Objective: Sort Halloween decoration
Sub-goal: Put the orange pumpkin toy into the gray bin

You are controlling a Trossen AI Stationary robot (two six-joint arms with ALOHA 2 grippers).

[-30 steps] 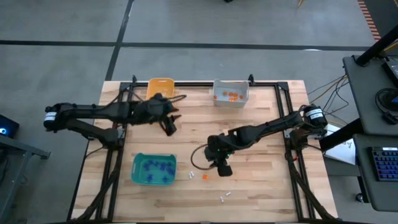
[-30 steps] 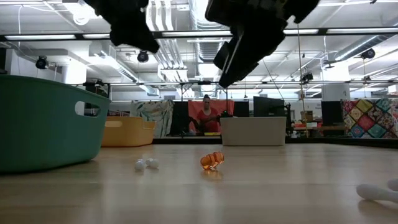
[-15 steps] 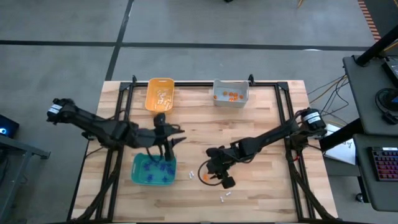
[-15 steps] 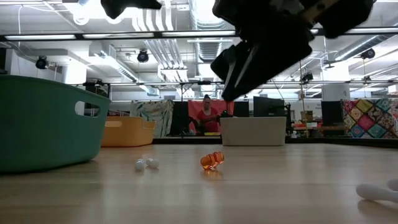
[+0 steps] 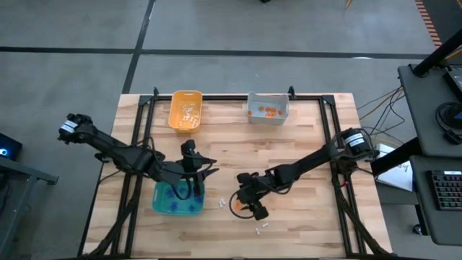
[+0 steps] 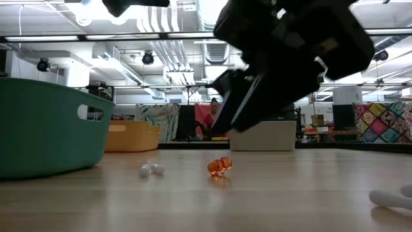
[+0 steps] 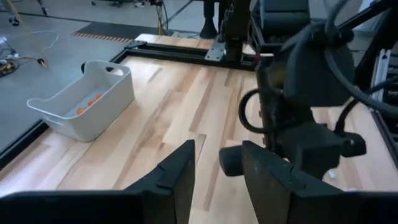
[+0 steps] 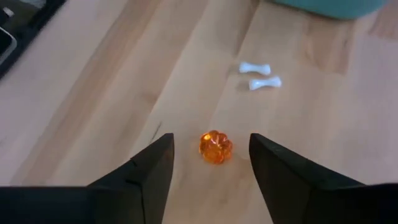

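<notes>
An orange roundish trinket [image 8: 215, 147] lies on the wood, seen also in the low view [image 6: 219, 166]. My right gripper [image 8: 211, 139] hangs open just above it, one finger on either side, touching nothing; in the high view it is near the table's middle [image 5: 253, 210]. Two small white trinkets [image 8: 260, 75] lie beside it toward the teal bin, and more white ones [image 5: 261, 227] lie nearer the near edge. My left gripper [image 5: 193, 183] hovers open and empty over the teal bin [image 5: 162, 199], which holds blue trinkets [image 5: 180, 193].
An orange-yellow bin [image 5: 185, 110] with white pieces and a grey bin [image 5: 268, 107] with orange pieces stand at the far edge. A dark frame [image 5: 328, 123] borders the table. Bare wood lies between the bins and both grippers. A person shows in the room behind.
My left gripper has swung from beside the orange-yellow bin toward the near edge and now hangs over the teal bin. My right gripper has moved toward the near edge and come down over the orange trinket. The trinkets on the table have stayed put.
</notes>
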